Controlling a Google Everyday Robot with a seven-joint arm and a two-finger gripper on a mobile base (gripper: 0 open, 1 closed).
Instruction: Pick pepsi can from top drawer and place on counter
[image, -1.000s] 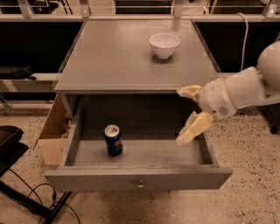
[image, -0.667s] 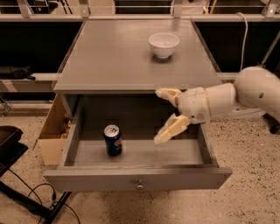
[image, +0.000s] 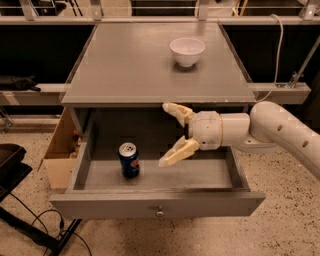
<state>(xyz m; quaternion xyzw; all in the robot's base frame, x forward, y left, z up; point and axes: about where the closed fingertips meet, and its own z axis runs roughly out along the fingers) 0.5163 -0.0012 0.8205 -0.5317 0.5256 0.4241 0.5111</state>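
Note:
The pepsi can (image: 129, 160) stands upright in the left part of the open top drawer (image: 155, 204), dark blue with a silver top. My gripper (image: 166, 135) reaches in from the right over the drawer, open and empty, its two cream fingers (image: 176, 153) spread wide and pointing left toward the can. The fingertips are a short way to the right of the can and not touching it. The counter (image: 135, 65) is the flat grey top of the cabinet above the drawer.
A white bowl (image: 187, 51) sits on the counter at the back right. A cardboard box (image: 60, 155) stands on the floor left of the cabinet. A dark stand and cables (image: 20, 220) lie at the lower left. Metal rails run behind the cabinet.
My gripper has moved left across the drawer, from its right side to near the middle, closing in on the can. The fingers stay open. The can has not moved.

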